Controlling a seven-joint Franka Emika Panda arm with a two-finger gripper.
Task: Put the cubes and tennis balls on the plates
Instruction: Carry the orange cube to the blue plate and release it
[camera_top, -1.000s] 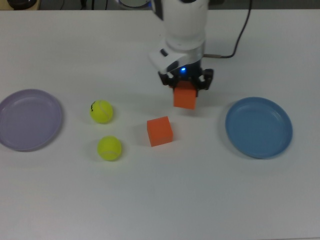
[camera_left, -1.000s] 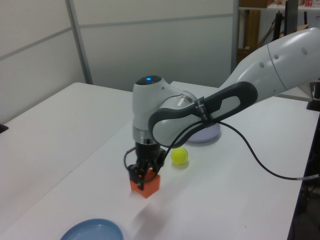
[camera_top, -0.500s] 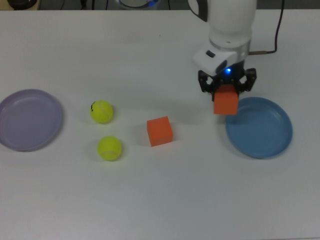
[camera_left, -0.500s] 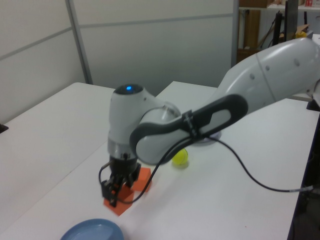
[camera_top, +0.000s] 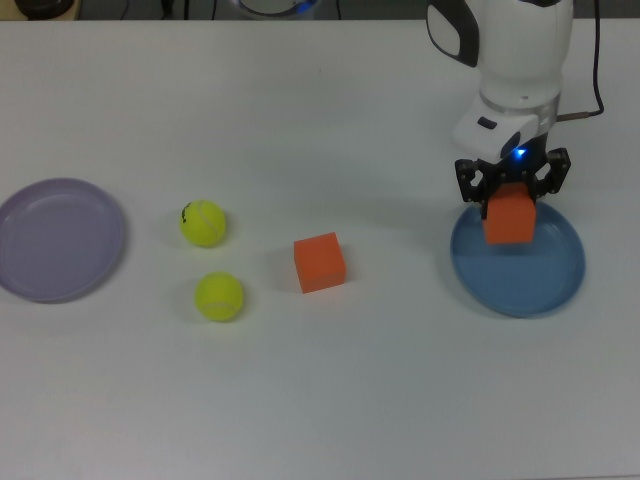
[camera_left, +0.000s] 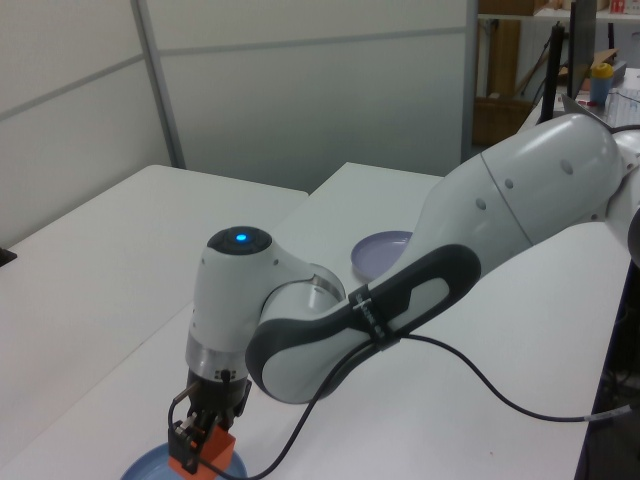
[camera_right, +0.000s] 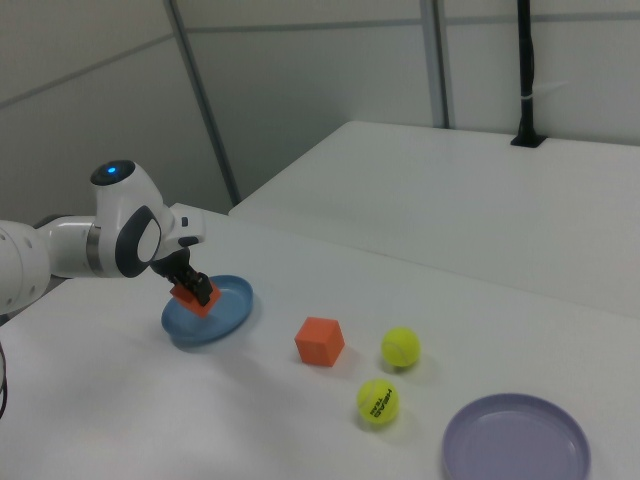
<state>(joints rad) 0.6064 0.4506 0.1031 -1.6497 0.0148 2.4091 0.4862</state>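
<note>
My gripper (camera_top: 511, 196) (camera_left: 199, 452) (camera_right: 188, 286) is shut on an orange cube (camera_top: 509, 218) (camera_left: 202, 462) (camera_right: 194, 297) and holds it just above the blue plate (camera_top: 531, 275) (camera_left: 150, 468) (camera_right: 220, 312) at the top view's right. The other orange cube (camera_top: 319, 262) (camera_right: 320, 341) rests on the table in the middle. Two tennis balls (camera_top: 203, 223) (camera_top: 219, 296) (camera_right: 400, 347) (camera_right: 377, 401) lie left of it in the top view. At the top view's far left the lavender plate (camera_top: 60, 240) (camera_left: 379, 254) (camera_right: 516, 441) holds nothing.
The robot's white arm (camera_left: 420, 290) arches over the white table (camera_top: 320, 400), and a black cable (camera_left: 520, 390) hangs from it. A second white table (camera_right: 480, 190) stands behind in the right view.
The gripper has carried the orange cube from the table's middle rightwards in the top view, and it now hangs over the blue plate. The other cube and the balls have not moved.
</note>
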